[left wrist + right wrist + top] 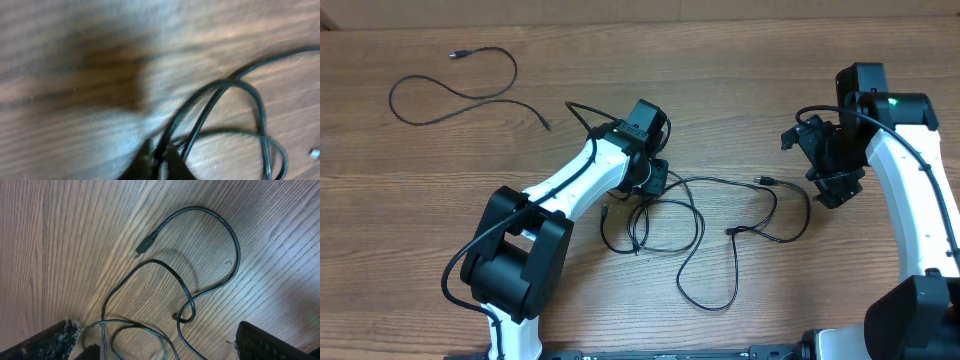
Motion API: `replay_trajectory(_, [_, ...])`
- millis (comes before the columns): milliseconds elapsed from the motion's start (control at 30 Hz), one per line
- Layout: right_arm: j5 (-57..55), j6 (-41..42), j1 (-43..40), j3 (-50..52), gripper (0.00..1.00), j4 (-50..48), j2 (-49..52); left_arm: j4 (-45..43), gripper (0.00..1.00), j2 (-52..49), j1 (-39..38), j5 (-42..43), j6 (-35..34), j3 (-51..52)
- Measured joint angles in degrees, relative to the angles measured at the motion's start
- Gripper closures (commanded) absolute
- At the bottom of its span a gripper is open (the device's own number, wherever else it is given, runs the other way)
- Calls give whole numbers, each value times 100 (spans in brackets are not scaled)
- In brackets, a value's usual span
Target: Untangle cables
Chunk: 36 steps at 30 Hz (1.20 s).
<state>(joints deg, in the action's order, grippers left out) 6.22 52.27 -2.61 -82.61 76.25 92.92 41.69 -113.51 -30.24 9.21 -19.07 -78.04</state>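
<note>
Wood-grain tabletop (740, 80) is filling every view. The left arm (570, 180) is reaching into the middle, its left pincer (157, 167) squeezing narrow on what looks like a strand of the tangled cables (700, 215), though it's blurry there. One loose cable (460, 95) is lying far left. The right pincer (830, 165) is hovering wide open beside the tangle.

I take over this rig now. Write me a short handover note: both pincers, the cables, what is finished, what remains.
Left pincer: shut on strands at the left edge of the tangled cables.
Right pincer: open, empty, to the right of the tangle.
Done: one loose cable lies alone at the far left of the table.
Left: the other cables cross each other mid-table and need pulling apart.
</note>
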Motion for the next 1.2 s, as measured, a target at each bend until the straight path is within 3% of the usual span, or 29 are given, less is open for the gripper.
replay_trajectory(167, [-2, -2, 2, 0, 0, 0, 0, 634, 96, 0, 68, 313, -9, -236])
replay_trajectory(367, [-2, 0, 2, 0, 0, -2, 0, 1390, 96, 74, 186, 896, 7, -1266])
replay_trajectory(667, [-2, -2, 2, 0, 0, 0, 0, 1478, 96, 1534, 603, 2015, -221, -2304])
replay_trajectory(967, [-2, 0, 2, 0, 0, 2, 0, 1340, 96, 3484, 1722, 2538, -2601, -2444])
replay_trajectory(1200, [0, -4, 2, 0, 0, 0, 0, 1300, 96, 4057, 1836, 2702, -3606, -2444])
